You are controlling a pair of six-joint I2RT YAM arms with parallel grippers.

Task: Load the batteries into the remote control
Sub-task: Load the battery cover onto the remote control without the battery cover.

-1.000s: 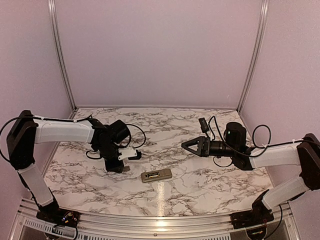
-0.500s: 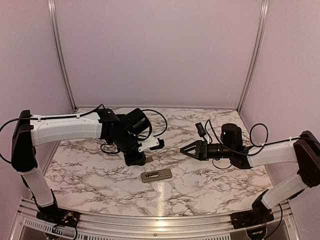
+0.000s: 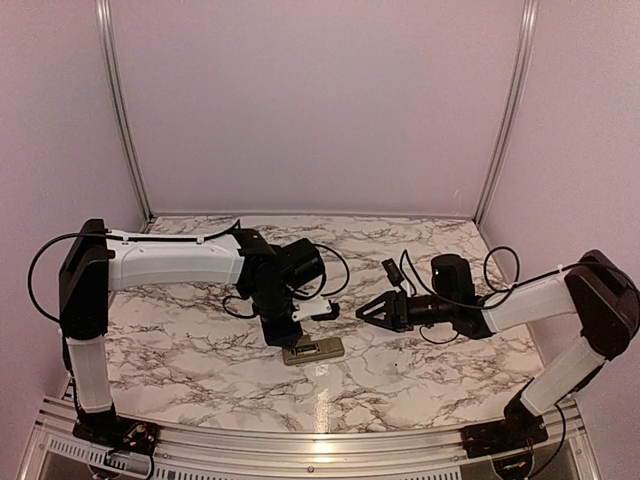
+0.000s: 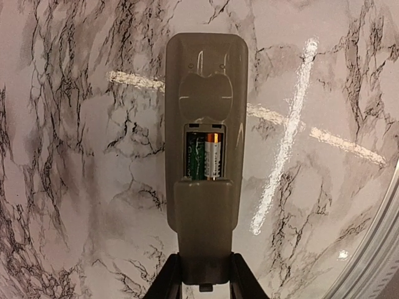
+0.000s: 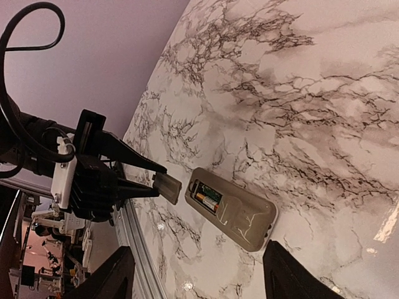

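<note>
Lying back-up near the front middle of the marble tabletop point(image 3: 200, 350), the remote control point(image 3: 313, 350) shows its grey-beige underside, with its battery recess uncovered. Two batteries point(image 4: 204, 156) sit side by side inside that recess, one dark green, the other with a copper-coloured end. From the right wrist view they also show as a pair in the open slot point(image 5: 206, 198) of the remote control point(image 5: 240, 215).

The left hand point(image 3: 290, 335) is low over the remote's left end, clenched on a small grey-beige battery cover point(image 5: 167, 187). Its two dark fingers pinch the cover's sides. In the left wrist view the cover point(image 4: 202, 237) lies in line with the remote control point(image 4: 206, 81), just below the recess. Whether the cover touches the remote cannot be told.

The right hand point(image 3: 372, 310) hovers above the tabletop to the right of the remote, apart from it. Its tips point toward the left hand, and its fingers point(image 5: 293, 277) are spread and grasp nothing.
</note>
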